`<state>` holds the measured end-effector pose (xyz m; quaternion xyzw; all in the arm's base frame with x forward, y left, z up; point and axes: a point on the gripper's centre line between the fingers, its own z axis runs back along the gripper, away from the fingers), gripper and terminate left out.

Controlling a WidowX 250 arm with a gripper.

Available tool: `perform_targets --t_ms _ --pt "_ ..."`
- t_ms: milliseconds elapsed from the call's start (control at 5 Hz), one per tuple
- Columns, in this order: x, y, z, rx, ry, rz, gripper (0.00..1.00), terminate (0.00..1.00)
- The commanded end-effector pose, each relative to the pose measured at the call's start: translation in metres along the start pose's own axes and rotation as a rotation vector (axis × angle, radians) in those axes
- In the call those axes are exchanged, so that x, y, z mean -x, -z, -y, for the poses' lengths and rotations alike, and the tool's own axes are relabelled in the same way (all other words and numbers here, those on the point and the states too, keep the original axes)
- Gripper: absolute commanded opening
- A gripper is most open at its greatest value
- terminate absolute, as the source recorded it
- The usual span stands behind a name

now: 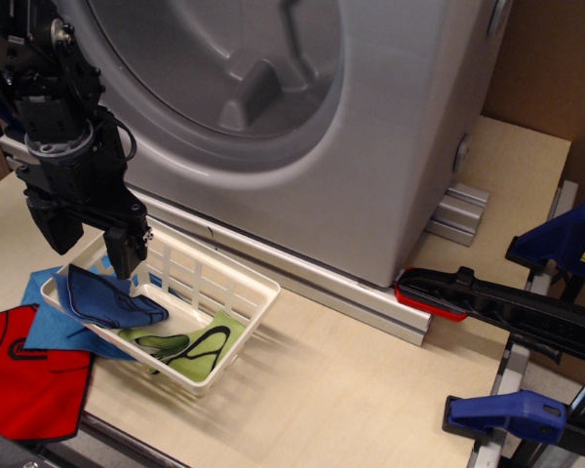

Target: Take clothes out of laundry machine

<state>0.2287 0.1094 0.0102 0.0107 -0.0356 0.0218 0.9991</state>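
Note:
The grey laundry machine (370, 146) fills the top of the view, its round drum hole with moulded paddles at the upper left. The dark royal-blue cloth with black edging (102, 297) lies in the left end of a white basket (256, 295) in front of the machine. My black gripper (90, 244) hangs just above that cloth, over the basket's left end. Its two fingers are spread apart and hold nothing.
A green cloth with a black loop (190, 346) lies in the basket's right end. A sky-blue cloth (41, 327) and a red cloth (29, 375) lie at the table's front left. Blue and black clamps (526, 312) stand at the right edge.

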Motion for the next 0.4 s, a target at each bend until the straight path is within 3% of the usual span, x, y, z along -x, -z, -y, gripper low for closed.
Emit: perform_targets --t_ms 0,200 --pt "-0.0051 -0.0187 -0.0007 -0.019 0.003 0.042 1.00 0.00" --pt "-0.0051 -0.0187 -0.0007 -0.019 0.003 0.042 1.00 1.00"
